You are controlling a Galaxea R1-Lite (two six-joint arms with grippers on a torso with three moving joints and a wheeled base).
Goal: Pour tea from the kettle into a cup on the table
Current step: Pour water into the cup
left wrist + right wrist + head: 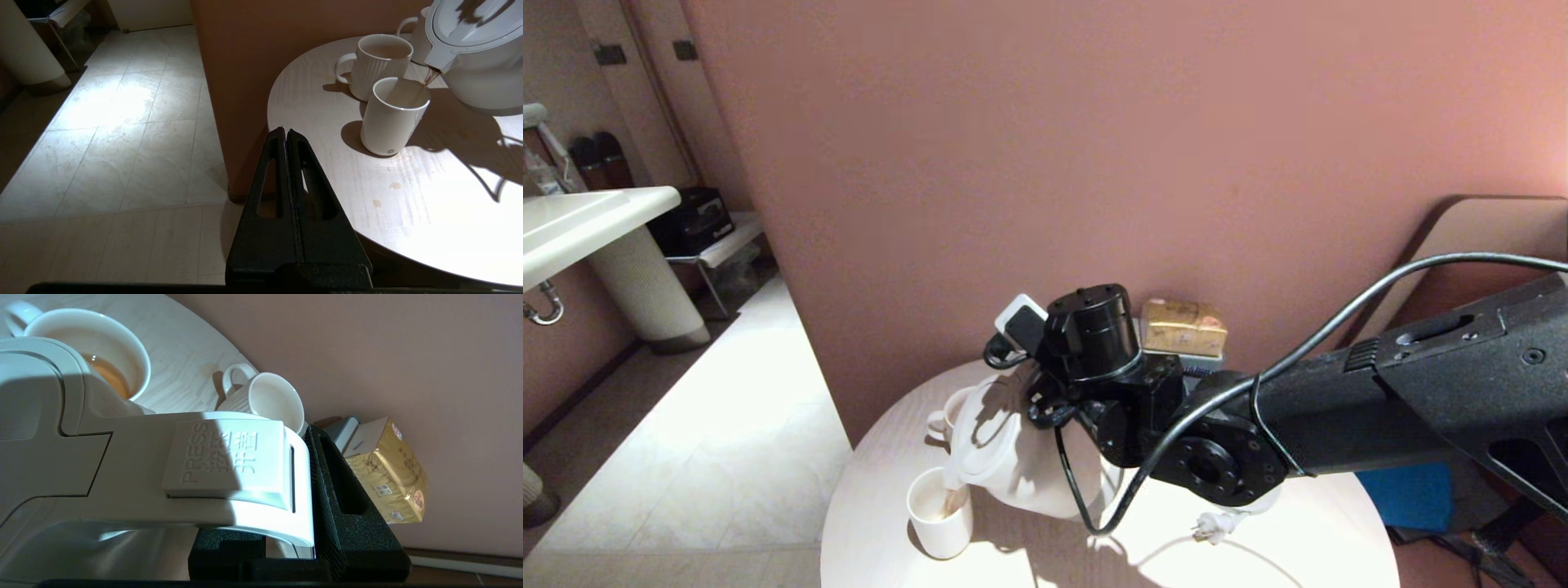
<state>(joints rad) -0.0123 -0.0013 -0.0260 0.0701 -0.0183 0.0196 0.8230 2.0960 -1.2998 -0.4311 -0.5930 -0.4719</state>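
Now my right gripper [286, 543] has its jaws clamped on the kettle [1013, 465] handle, spout tipped over the cup [941, 510] near the worktop [1298, 531] edge. Tea [427, 79] runs thin; I should hold the tilt steady, watching the fill. Left gripper [286, 132] idles, jaws closed and empty.

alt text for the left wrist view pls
A tilted white kettle pours reddish-brown tea into a plain white cup on a round white table, a ribbed mug just behind. The shut left end effector sits off the table edge, above tiled floor.
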